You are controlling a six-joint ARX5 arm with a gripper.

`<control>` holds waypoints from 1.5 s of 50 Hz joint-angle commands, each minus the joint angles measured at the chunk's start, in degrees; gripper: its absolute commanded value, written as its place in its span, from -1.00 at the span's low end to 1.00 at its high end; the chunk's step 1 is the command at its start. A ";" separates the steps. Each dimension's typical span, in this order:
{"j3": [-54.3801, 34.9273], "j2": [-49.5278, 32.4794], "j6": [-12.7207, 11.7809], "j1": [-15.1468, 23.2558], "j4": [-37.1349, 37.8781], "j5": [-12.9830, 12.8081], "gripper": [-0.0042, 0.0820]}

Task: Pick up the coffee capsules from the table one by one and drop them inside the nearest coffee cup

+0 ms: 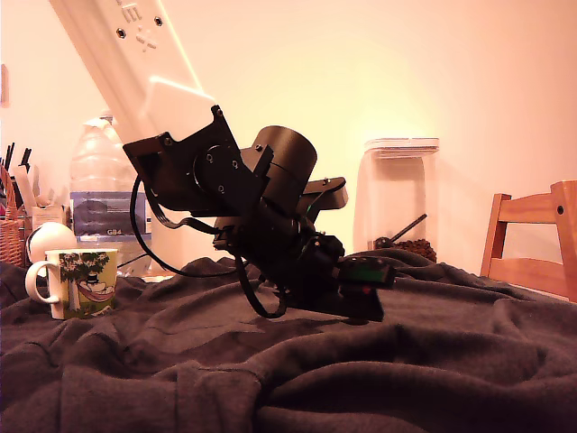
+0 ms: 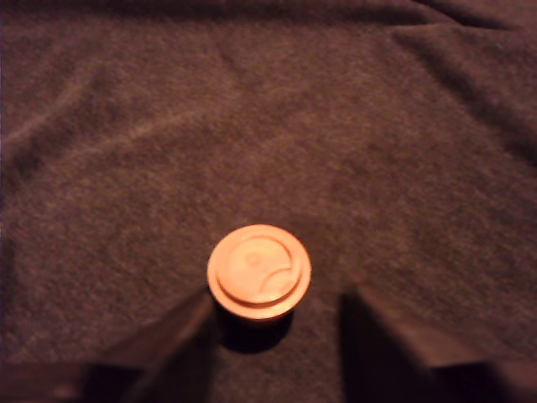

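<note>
While the gripper (image 2: 277, 323) is lowered to the surface (image 2: 377, 126), one coffee capsule (image 2: 259, 270) is seen between parted, non-touching jaws.

A home kitchen or dining corner: a fabric-draped counter (image 1: 361, 379) carries a cartoon-print mug (image 1: 83, 281), a large water bottle (image 1: 101, 194), a clear canister (image 1: 399, 200) of coffee beans, a utensil basket (image 1: 11, 236), beside a wooden chair (image 1: 534, 242).
</note>
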 commanded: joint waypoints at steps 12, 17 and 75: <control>0.24 1.57 -0.02 0.11 0.35 0.07 -0.57; 0.24 1.57 -0.02 0.09 0.48 0.07 -0.57; -8.28 -11.58 2.12 2.21 4.42 -5.01 -0.73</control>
